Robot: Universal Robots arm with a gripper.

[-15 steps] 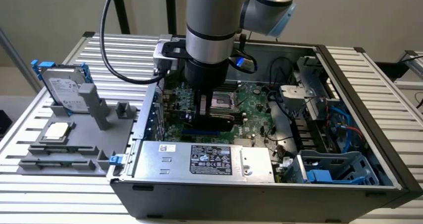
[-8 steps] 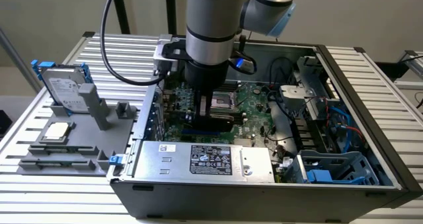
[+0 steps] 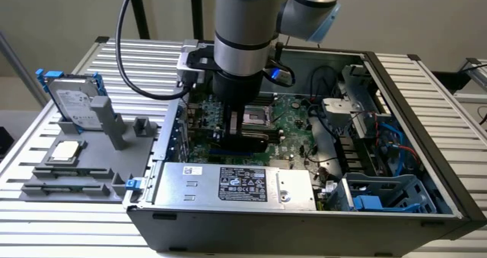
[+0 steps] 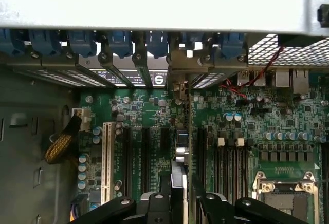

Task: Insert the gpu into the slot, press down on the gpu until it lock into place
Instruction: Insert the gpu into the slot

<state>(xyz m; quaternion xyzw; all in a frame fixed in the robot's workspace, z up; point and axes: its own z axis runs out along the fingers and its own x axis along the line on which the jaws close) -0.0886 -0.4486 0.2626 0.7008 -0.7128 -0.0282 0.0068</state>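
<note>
— Gripper (image 4: pixel 179 203) state, please?
— Closed on the gpu (image 4: pixel 178 175). In the wrist view the black fingers (image 4: pixel 154 206) sit on either side of the card's top edge, right against it.
— Where's the gpu?
— Inside the open case (image 3: pixel 304 229), standing on edge over the board (image 4: pixel 144 106). From above it looks like a thin strip. It runs between rows of black sockets, and its metal bracket (image 4: pixel 177 82) meets the case wall beside the blue clips (image 4: pixel 118 41).
— And the slot?
— In the exterior view a bit of blue strip, the slot (image 3: pixel 230 153), shows just below the gripper, under the card. I can't tell whether the card's edge is fully down in it, because the gripper covers the join.
— What's around it?
— A white slot (image 4: pixel 107 157) lies parallel, a few sockets off to one side, with a yellow-sleeved cable (image 4: pixel 60 144) beyond it. The CPU socket (image 4: pixel 285 193) is on the card's other side. In the exterior view the silver power supply (image 3: pixel 236 184) sits along the case's near wall, just in front of the gripper.
— Outside the case?
— A hard drive (image 3: pixel 72 98) stands in a grey holder (image 3: pixel 76 172) on the exterior view's left, well apart from the arm (image 3: pixel 243 29).
</note>
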